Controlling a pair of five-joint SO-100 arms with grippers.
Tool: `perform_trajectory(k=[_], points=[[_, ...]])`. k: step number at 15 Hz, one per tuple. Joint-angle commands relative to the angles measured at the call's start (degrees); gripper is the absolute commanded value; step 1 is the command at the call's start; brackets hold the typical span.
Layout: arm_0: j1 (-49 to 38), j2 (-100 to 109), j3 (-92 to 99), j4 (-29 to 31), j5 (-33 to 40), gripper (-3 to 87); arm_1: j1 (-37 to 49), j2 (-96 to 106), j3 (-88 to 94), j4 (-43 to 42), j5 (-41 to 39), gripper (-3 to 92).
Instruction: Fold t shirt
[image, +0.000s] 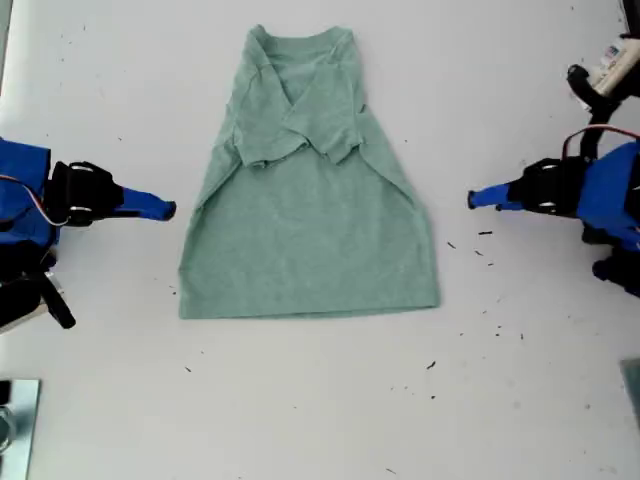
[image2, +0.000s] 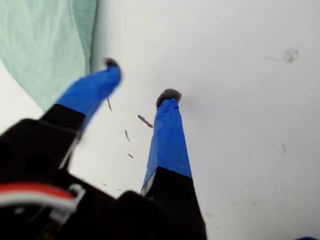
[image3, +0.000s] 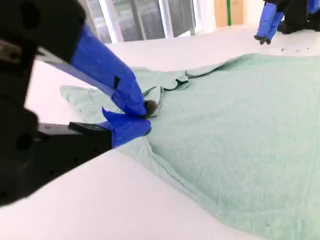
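- Well, the exterior view: the small sage-green cotton t shirt (image: 310, 230) lies flat in the middle of the white table (image: 320, 400), neckline toward the top of that view, hem toward the bottom. Both short sleeves (image: 300, 130) are tucked in across the chest. My first gripper (image: 475, 199) hangs off the shirt at the exterior view's right, my second gripper (image: 165, 210) at its left. Each is near a side edge but apart from the cloth.
- First wrist view: my first gripper (image2: 140, 80) has its blue fingers spread over bare table with nothing between them. The shirt (image2: 45, 45) sits just beyond one finger, and dark specks (image2: 145, 121) dot the surface.
- Second wrist view: my second gripper (image3: 142, 117) has its tips pressed together close by the shirt's (image3: 240, 130) side seam. I judge it holds nothing.
- I judge the side folds come next. I'd open the second gripper, pinch one layer at each edge, lift low, and carry the cloth inward evenly so the sleeves stay tucked.
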Motion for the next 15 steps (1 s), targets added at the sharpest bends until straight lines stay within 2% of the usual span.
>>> perform_trajectory(k=[1,2,3,4,5,6,7,9,11,12,15], points=[[1.4,0.4,0.6,-0.4,0.4,-0.2,-1.1,0.4,-2.8,1.0,1.9,40.7],[1.7,0.4,0.6,-0.4,0.4,-0.2,-1.3,0.4,-3.4,2.8,3.9,40.0],[1.3,0.4,0.6,-0.4,0.5,-0.2,-2.1,0.4,-3.1,0.7,5.7,40.7],[1.1,0.4,0.7,-0.4,0.8,-0.2,-3.3,0.4,-0.9,-5.7,5.6,39.6],[1.2,0.4,0.7,-0.4,1.0,-0.2,-4.3,0.4,1.1,-6.9,10.7,38.8],[1.2,0.4,0.7,-0.4,1.4,-0.2,-5.0,0.4,1.8,-6.8,10.5,31.4],[1.2,0.4,0.8,-0.5,1.8,-0.2,-5.7,0.4,1.8,-6.2,11.4,0.9],[1.1,0.4,0.9,-0.5,2.5,-0.2,-6.7,0.4,-1.1,-9.2,3.5,1.2],[0.8,0.4,0.9,-0.6,2.6,-0.2,-10.4,-0.7,-10.5,-3.6,4.0,1.4],[0.6,0.4,0.9,-0.6,2.6,-0.2,-12.4,-5.8,-16.3,-3.4,3.6,1.4],[0.4,0.4,1.0,-0.7,3.3,-0.2,-20.0,-41.1,-43.5,-2.0,1.6,1.4]])
